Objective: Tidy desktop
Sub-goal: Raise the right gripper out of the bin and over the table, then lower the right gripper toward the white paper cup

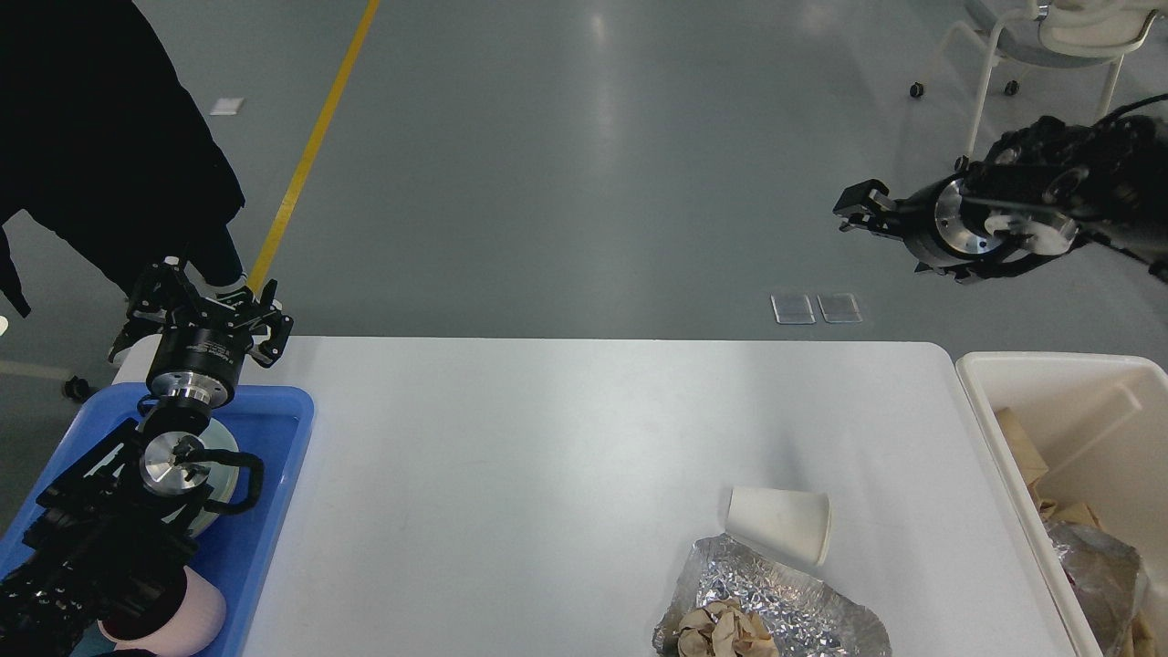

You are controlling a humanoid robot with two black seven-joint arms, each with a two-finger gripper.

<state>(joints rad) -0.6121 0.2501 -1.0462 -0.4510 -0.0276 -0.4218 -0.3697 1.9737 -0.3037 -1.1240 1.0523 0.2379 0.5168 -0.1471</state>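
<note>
1. Fingers [265, 330] of left black two-finger gripper [196, 310] spread apart, released, grasping nothing; poised over far left corner of table, just above rear rim of blue tray.
2. Fingers of right black two-finger gripper [858, 212] seen small and side-on, pointing left; cannot tell whether released or clenched. Nothing visible between them. Raised well above floor beyond table's far right edge, well apart from everything on table.
3. Large white rectangular desktop with rounded corners [511, 474] filling lower middle of view, matte and mostly bare across left and centre.
4. Blue rectangular plastic tray [278, 474] resting at left end of desktop, partly hidden by left arm; pale round dish [224, 447] lying inside, largely covered by arm's wrist; pink rounded cup [196, 616] at near end of tray.
5. White paper cup [782, 523] lying on its side on desktop, near lower right, mouth turned right.
6. Crumpled sheet of silver aluminium foil [785, 602] just in front of paper cup, touching it; ball of crumpled brown paper [725, 634] sitting on foil's near edge.
7. Cream-white rectangular plastic bin [1013, 365] just beside right edge of desktop, holding brown cardboard scraps [1022, 447] and more crumpled foil [1095, 566].
8. Grey floor beyond table with yellow painted line [310, 146] and white-framed wheeled chair [1049, 36] at upper right.
</note>
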